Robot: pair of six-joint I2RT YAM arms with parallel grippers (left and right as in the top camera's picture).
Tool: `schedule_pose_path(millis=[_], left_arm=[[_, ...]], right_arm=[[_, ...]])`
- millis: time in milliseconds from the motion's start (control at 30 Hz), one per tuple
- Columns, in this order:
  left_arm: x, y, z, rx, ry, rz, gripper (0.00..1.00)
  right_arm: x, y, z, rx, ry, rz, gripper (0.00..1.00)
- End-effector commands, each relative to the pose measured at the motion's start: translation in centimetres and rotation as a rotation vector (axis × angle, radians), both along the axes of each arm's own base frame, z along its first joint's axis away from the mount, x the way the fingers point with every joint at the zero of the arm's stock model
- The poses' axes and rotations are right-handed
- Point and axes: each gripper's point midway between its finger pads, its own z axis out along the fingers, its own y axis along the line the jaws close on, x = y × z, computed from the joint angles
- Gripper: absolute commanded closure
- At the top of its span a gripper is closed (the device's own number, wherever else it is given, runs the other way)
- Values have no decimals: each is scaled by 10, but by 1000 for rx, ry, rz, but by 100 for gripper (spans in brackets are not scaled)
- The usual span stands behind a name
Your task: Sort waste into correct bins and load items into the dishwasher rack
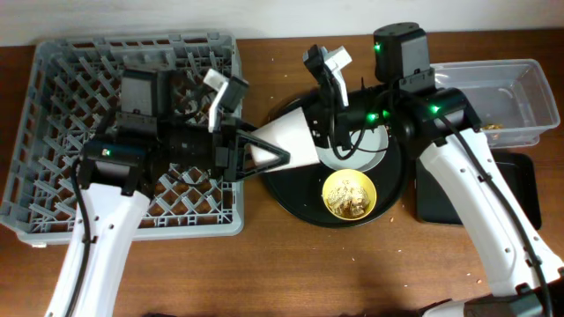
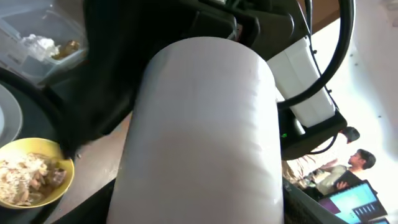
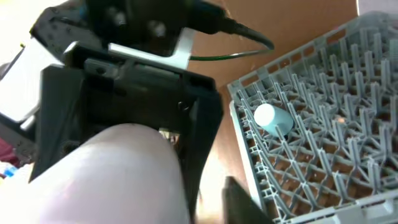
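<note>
The left gripper [image 1: 264, 151] pinches the pink cup [image 1: 295, 136] — pale, lying on its side in the air between the dishwasher rack [image 1: 53, 106] and the round black tray [image 1: 298, 195]. The right gripper [image 1: 319, 119] sits at the cup's other end; I cannot tell whether it grips. The yellow bowl [image 1: 350, 194] with food scraps stands on the tray, and the light-blue cup [image 3: 270, 118] rests among the rack's pegs.
</note>
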Motion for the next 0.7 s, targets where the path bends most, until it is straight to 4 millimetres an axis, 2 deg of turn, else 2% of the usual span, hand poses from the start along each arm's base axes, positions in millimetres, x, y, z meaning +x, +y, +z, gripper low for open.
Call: schedule_pose_path(millis=[0, 33, 67, 100, 133, 167, 233, 267, 333, 433, 500, 633, 667], left_arm=[[16, 10, -13, 81, 15, 108, 42], [34, 28, -31, 173, 51, 233, 42], [50, 52, -52, 283, 96, 364, 42], [65, 92, -84, 464, 166, 554, 42], [73, 138, -112, 655, 242, 746, 42], [71, 183, -132, 829, 319, 928, 42], [61, 228, -145, 1026, 390, 1126, 42], [56, 241, -150, 1091, 416, 1178, 42], [53, 253, -163, 1186, 454, 1186, 42], [62, 255, -205, 1286, 570, 1103, 42], [65, 254, -234, 1337, 652, 1034, 41], [64, 244, -270, 1357, 771, 927, 41], [64, 244, -274, 1362, 781, 919, 26]], right_arm=[[36, -25, -17, -97, 60, -199, 50], [57, -50, -28, -152, 112, -333, 50], [68, -71, -35, -182, 165, -417, 50], [75, -98, -51, -244, 259, -523, 49], [71, -113, -69, -321, 342, -582, 49], [60, -122, -95, -454, 426, -636, 49], [48, -125, -114, -581, 460, -669, 48], [43, -126, -125, -662, 483, -711, 48], [36, -124, -136, -768, 466, -743, 44], [31, -116, -138, -788, 453, -722, 44], [31, -116, -138, -789, 455, -722, 44], [29, -116, -138, -793, 460, -720, 44], [29, -116, -138, -793, 460, -720, 44]])
